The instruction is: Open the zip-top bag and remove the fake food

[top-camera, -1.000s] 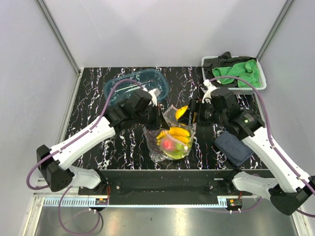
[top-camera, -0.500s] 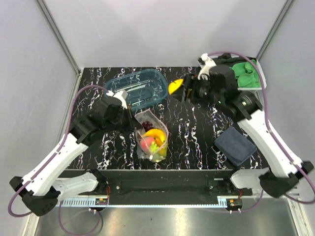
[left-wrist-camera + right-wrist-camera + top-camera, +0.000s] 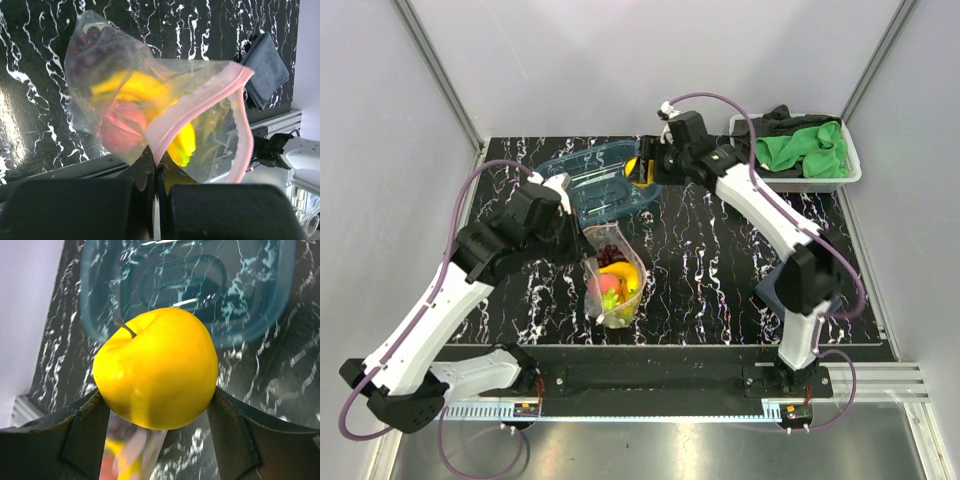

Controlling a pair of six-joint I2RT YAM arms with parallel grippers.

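The clear zip-top bag (image 3: 610,280) lies mid-table with its pink zip strip (image 3: 200,102) open. Inside it I see a yellow banana bunch (image 3: 135,90), a pink-red peach (image 3: 122,127) and dark purple grapes (image 3: 92,42). My left gripper (image 3: 156,167) is shut on the bag's pink strip and shows beside the bag in the top view (image 3: 582,232). My right gripper (image 3: 642,170) is shut on a round yellow fruit with a stem (image 3: 157,372) and holds it above the near rim of the blue-tinted tray (image 3: 250,325).
The blue-tinted clear tray (image 3: 560,175) stands at the back left. A white bin (image 3: 850,172) with green and black cloths sits at the back right. A folded dark blue cloth (image 3: 770,290) lies at the front right, partly behind the right arm.
My right gripper has carried the yellow fruit from above the bag leftward and back to the tray. My left gripper has pulled the bag left.
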